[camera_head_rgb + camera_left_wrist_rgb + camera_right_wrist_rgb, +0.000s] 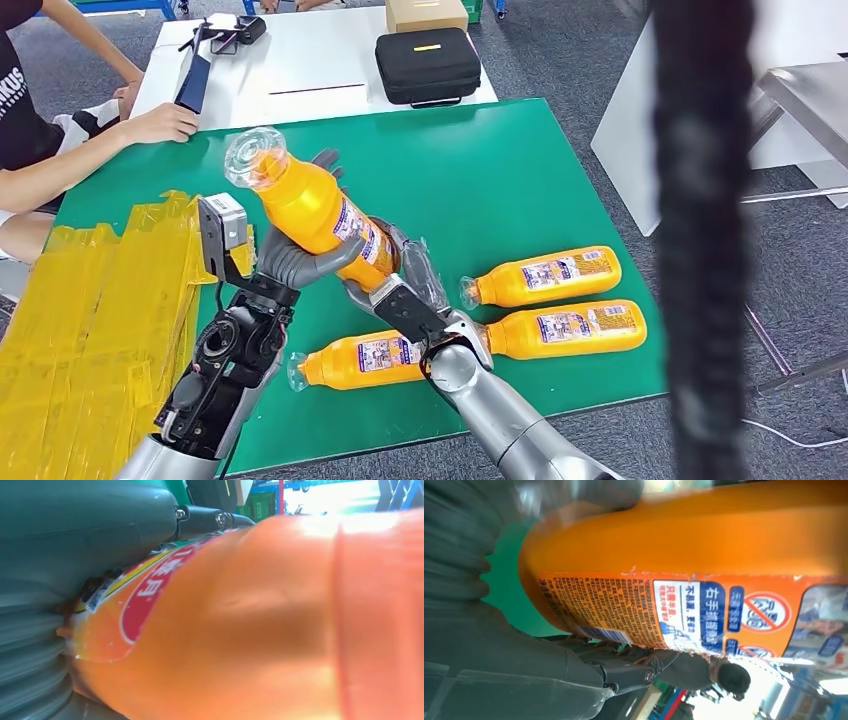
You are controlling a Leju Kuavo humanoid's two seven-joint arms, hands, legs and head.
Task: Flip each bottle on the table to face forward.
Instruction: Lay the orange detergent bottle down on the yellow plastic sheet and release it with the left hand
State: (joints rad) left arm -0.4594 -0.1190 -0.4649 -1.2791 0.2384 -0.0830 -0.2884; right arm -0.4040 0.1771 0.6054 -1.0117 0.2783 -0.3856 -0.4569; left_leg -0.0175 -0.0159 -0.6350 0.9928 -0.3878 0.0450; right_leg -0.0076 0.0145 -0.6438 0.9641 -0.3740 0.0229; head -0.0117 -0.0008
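Head view | both hands grip smooth orange bottle

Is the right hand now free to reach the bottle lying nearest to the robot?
Probably not yet. The right hand and left hand both hold the raised bottle, so it is occupied. The nearest bottle lies beneath its forearm, otherwise unobstructed.

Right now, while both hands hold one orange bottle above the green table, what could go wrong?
1. The held bottle is tilted and smooth; it might slip from the left hand or right hand and fall onto the bottle lying below.
2. Two more bottles lie close to the right arm; a wide turn may knock them.
3. A person's hand rests at the table edge, near the raised cap.
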